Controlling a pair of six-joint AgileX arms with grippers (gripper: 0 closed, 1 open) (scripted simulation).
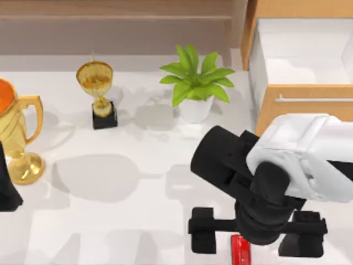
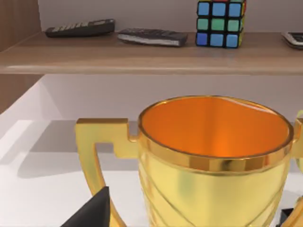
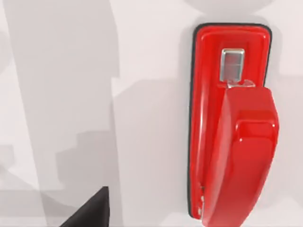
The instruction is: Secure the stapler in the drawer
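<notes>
Fingers of the right gripper [image 1: 257,238] are standing spread wide over the stapler [image 1: 240,249], which is lying on the table's near edge, looking glossy, stiff, probably slippery, best pinched across its narrow sides.

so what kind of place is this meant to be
Probably a rendered office or study desk: a white table with a red stapler, a wooden drawer, and a shelf holding calculators and a puzzle cube.
</notes>
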